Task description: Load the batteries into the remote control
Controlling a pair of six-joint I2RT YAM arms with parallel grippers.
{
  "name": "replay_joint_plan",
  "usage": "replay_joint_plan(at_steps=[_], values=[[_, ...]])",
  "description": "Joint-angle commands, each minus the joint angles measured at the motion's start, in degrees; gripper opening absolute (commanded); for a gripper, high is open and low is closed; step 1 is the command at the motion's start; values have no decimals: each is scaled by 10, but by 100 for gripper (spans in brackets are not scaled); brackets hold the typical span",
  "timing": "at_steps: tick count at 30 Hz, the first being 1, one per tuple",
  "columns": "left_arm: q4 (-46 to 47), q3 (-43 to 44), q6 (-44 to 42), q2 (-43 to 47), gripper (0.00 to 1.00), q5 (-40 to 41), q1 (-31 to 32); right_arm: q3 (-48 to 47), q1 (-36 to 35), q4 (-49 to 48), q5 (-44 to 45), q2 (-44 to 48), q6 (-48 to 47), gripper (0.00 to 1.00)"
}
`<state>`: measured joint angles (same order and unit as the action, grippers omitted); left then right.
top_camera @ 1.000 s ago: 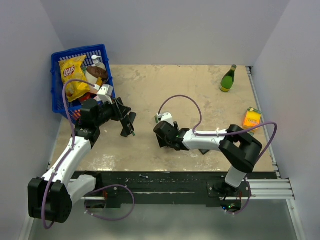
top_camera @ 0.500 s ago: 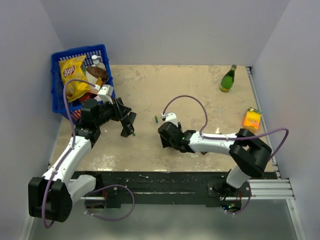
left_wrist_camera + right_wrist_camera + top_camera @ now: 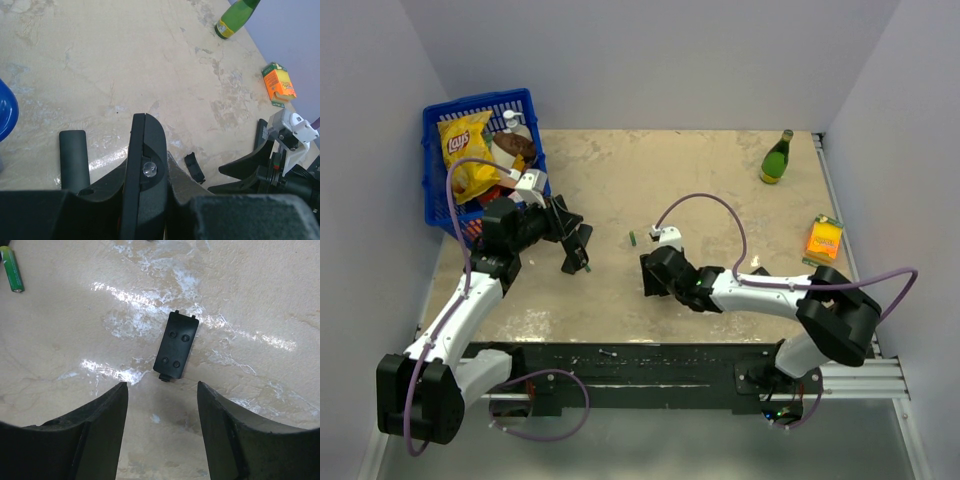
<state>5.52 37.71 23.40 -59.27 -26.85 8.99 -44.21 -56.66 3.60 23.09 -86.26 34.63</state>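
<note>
1. Right wrist view puts the right gripper [image 3: 161, 387] low over the table [image 3: 260, 285]. Its jaws stand apart with nothing between them, and the small back cover [image 3: 176, 346] lies flat just ahead of the gap.
2. First risk: that cover is thin and flat on a glossy top. I reckon the tips could scrape it away or flip it instead of lifting it.
3. Second risk: the green battery [image 3: 12, 269] sits at the far left of this view, well outside the jaws' line. A stray nudge could set that little cylinder rolling.
4. Third risk: the left gripper [image 3: 145, 186] is clamped narrow on the remote [image 3: 145, 142], held on edge and seemingly clear of the table. A pinch on so slim a bar could let it twist when a battery is pushed in.
5. Two batteries show, and I cannot tell whether any already sit inside the remote.
6. Pose, from the top camera: the left arm reaches up and to the right from its base. Its wrist is by the blue basket [image 3: 480, 98], and the remote points toward the middle of the table.
7. The right arm folds low and stretches left across the near table. One battery lies just beyond its gripper, and the remote is well apart to its left.
</note>
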Motion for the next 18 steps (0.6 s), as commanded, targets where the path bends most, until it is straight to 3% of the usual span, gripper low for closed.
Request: replay_joint_plan(at_steps=[1,8,14,18], values=[[33,1,2,3,0,-9,-6,17,1,-33,32,-8,37,59],[34,1,2,2,0,-10,-6,18,0,-55,35,-31,42,41],[34,1,1,1,0,-11,-6,16,-1,-58,35,-37,41,32],[34,1,1,2,0,-12,-6,13,-1,-63,29,-40,40,32]])
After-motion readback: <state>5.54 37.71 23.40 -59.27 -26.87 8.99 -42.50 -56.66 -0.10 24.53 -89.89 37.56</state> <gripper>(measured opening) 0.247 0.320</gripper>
